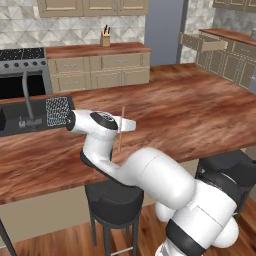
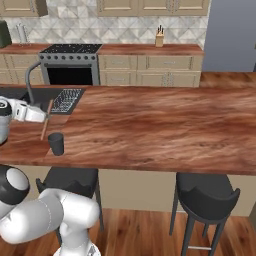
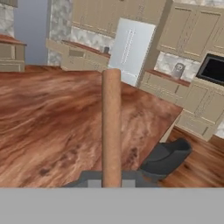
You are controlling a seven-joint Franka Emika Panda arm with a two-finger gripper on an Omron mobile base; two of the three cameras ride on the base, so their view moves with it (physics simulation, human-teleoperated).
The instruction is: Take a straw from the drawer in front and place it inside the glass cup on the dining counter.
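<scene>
Straw (image 3: pixel 111 127) clamped between fingers (image 3: pixel 94 183) (upright), above dining counter (image 2: pixel 150 125), beside glass cup (image 2: pixel 56 143)

Item, partly seen: we find the straw (image 3: pixel 111 127) cut off at its lower end in the hand view, our gripper (image 2: pixel 44 116) fingertips showing on either side of it; the sink (image 1: pixel 15 120) runs off the left edge; the cup (image 2: pixel 56 143) interior is unreadable.

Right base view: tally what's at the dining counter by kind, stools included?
Straw: 1, held in the gripper
Glass cup: 1
Dish rack: 1
Faucet: 1
Stools: 2
Total: 6
</scene>
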